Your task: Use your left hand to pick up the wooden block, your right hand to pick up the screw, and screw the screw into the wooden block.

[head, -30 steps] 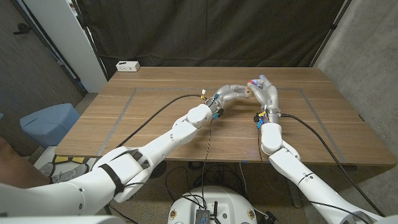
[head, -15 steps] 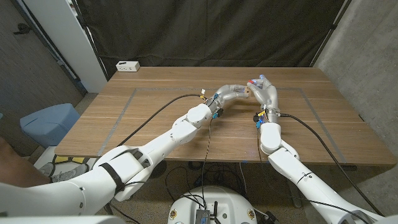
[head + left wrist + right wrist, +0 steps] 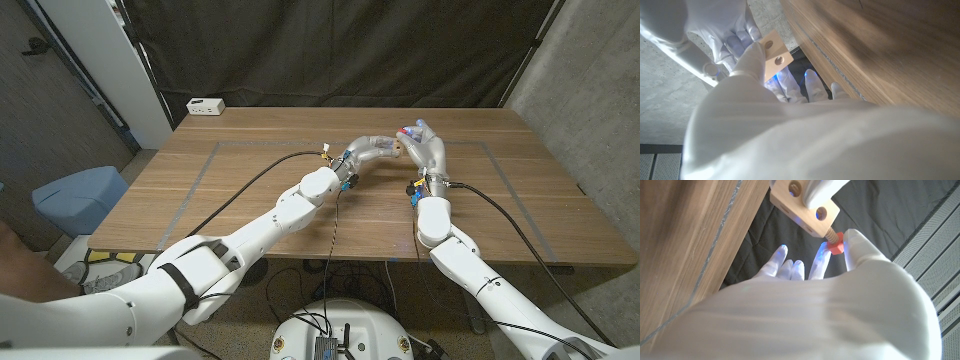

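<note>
Both robot hands meet above the far middle of the wooden counter [image 3: 250,190]. The left hand [image 3: 375,148] grips the block [image 3: 804,207], a pale wooden piece with round holes, its fingers [image 3: 751,59] wrapped over one end. The right hand [image 3: 426,150] pinches the red head of the screw [image 3: 834,242] between thumb and fingertip, its other fingers [image 3: 774,262] spread loosely below. The screw's wooden threaded shaft enters the block's edge, right beside the left fingers. A white power strip [image 3: 205,105] lies at the counter's far left corner.
</note>
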Controlling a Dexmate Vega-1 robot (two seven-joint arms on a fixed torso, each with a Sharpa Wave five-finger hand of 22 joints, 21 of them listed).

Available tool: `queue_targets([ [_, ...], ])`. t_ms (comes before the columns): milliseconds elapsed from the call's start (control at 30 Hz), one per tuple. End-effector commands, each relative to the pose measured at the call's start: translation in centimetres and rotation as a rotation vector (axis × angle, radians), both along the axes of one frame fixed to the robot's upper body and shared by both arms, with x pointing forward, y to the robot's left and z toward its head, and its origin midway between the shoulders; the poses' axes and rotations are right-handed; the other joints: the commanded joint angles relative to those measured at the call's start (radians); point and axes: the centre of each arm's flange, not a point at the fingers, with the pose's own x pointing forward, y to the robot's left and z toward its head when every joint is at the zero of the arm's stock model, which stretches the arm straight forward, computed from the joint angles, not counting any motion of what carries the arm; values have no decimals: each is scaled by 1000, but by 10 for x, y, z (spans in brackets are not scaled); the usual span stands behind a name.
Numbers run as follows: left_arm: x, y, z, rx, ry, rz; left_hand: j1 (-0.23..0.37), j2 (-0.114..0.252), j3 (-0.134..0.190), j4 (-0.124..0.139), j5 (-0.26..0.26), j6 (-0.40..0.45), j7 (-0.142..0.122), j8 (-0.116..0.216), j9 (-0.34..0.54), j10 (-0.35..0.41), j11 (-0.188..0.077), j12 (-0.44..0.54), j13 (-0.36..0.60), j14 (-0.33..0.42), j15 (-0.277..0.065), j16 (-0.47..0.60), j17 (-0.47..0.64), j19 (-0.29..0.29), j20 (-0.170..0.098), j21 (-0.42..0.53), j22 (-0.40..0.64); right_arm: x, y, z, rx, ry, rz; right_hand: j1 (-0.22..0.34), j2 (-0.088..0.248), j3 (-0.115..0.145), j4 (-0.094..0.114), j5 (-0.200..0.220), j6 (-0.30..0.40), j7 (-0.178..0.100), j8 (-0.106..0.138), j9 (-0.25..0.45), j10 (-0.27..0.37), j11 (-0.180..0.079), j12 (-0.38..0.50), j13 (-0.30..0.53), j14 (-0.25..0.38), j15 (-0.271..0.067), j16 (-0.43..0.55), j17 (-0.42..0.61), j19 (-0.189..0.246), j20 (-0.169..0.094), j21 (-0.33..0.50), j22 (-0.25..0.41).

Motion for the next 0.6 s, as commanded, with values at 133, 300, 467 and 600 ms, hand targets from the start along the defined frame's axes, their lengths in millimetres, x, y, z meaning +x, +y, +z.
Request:
queue_targets([
  [133,-4,1,-3,3,1,0,-18,29,3,6,5,42,-5,7,15,10,3,6,4,6,-83,-3,3,5,2,6,5,-6,3,1,4,-18,4,-5,1,-2,0,9,-1,-3,11,3,9,3,-1,2,7,-55,-3,3,-7,-52,4,3],
  [300,-5,1,-4,3,0,-1,-20,28,2,7,5,43,-7,8,15,9,3,5,4,7,-85,-3,3,5,1,6,5,-8,3,0,4,-21,4,-6,2,-2,1,9,-1,-3,11,1,9,4,-1,2,7,-55,-3,3,-7,-52,4,3],
  [467,-6,2,-3,2,-3,0,-19,29,3,6,5,42,-5,7,15,9,3,5,5,7,-84,-3,3,5,2,6,5,-10,3,-1,4,-21,1,-7,2,-3,1,10,-1,-3,12,1,7,3,-2,2,7,-54,-3,3,-8,-52,4,3],
  [600,-6,2,-3,1,-4,0,-18,28,3,6,5,43,-8,7,15,9,3,5,5,7,-84,-3,3,5,2,6,5,-10,3,-1,5,-21,1,-7,2,-3,1,10,0,-4,13,1,8,0,-2,2,7,-56,-4,3,-7,-52,4,3],
])
